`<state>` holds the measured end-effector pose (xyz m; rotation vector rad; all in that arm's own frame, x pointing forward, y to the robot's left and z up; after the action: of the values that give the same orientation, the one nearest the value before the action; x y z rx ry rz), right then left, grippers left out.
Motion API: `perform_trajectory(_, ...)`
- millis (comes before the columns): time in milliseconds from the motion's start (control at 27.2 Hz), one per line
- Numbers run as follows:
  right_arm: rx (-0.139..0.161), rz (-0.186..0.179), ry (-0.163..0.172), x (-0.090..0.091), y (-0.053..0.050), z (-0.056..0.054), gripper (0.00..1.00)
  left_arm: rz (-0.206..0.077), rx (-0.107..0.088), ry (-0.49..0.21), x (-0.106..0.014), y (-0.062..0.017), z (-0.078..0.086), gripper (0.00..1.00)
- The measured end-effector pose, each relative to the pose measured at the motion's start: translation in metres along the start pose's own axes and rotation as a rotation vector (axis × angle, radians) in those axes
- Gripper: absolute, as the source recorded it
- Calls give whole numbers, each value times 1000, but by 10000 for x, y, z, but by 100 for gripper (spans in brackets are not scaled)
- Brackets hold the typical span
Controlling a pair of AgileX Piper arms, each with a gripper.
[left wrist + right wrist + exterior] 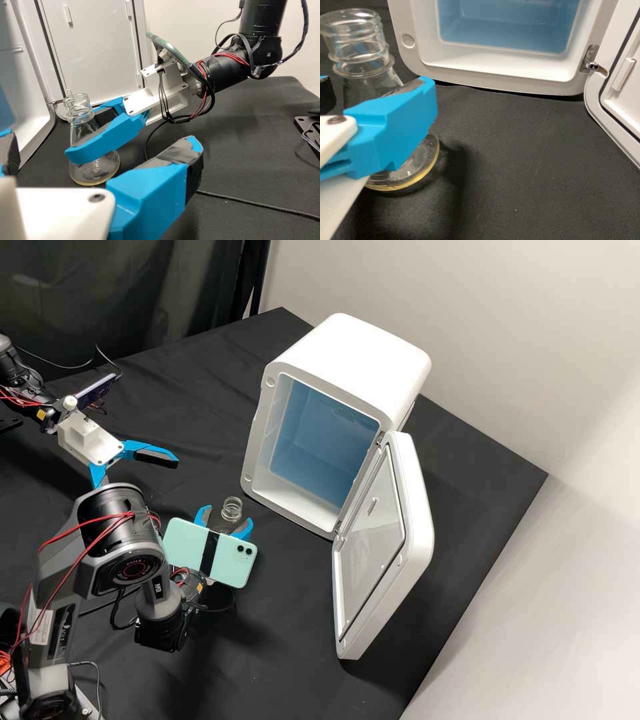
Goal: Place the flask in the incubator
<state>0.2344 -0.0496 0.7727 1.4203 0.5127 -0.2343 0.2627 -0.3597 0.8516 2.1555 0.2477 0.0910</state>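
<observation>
High view: flask upright on the bench, gripped by the right claw

The right claw (225, 520) stands at roughly half its spread and has hold of the flask (231, 508), with one blue finger on each side of the glass cone. In the right wrist view the near finger's grey pad lies against the slope of the cone, below the threaded neck. The flask is clear, uncapped and upright, its round base flat on the black bench (200, 373). Its neck rises between the claw's fingertips.

Just ahead of the right claw's tips, near but apart from them, stands the white incubator (353, 360), its pale blue chamber facing the claw. Its door (400, 553) is swung wide open, off to one side of the claw's line.

Behind the right claw, on its wrist, sits a mint-green phone (210, 552), which covers the flask's lower half in the high view.

The left claw (137, 472) is spread wide with nothing between its fingers (160, 175). It sits off to the side of the right claw, well apart from the flask. Its wrist view looks across at the flask (80, 112) with the right claw's fingers on either side of it and the door's inner face beyond.
</observation>
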Motion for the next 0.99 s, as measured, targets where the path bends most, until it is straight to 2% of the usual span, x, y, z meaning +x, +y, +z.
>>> perform_trajectory(588, -13, 5, 2, -3, 21, -26, 0, 3, -2, 11, 1, 6, -32, 100)
perform_trajectory(698, -19, 2, 0, -4, 25, -34, 0, 15, -6, 46, 49, 36, -153, 100)
perform_trajectory(991, -21, -4, 7, 8, 14, -51, 0, 49, -40, 181, 140, 103, -554, 100)
